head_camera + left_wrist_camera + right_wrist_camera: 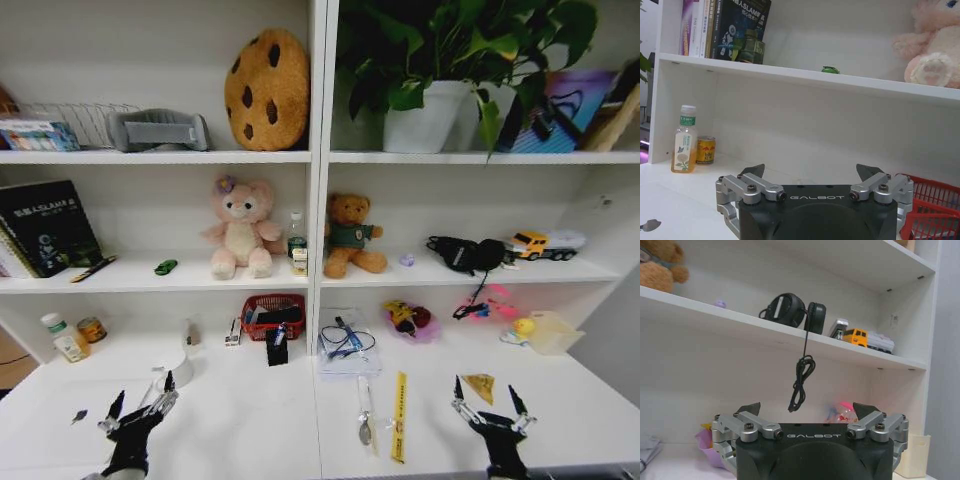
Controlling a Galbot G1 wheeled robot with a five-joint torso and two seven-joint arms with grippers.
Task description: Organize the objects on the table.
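Two metal-fingered grippers, left (140,400) and right (491,403), jaws spread, above smooth white table (250,420).

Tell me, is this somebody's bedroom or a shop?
Probably neither: it looks like a study or office nook, with a white desk under shelves holding books, a pink plush toy and a potted plant.

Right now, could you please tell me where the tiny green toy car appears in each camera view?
Head view: the green toy car sits on the middle shelf, between the black book and the pink plush toy.
Left wrist view: the car lies on that shelf, between the black book and the plush toy.
Right wrist view: this faces the shelf's headphones and yellow truck instead.
Shared landmark: the middle shelf.
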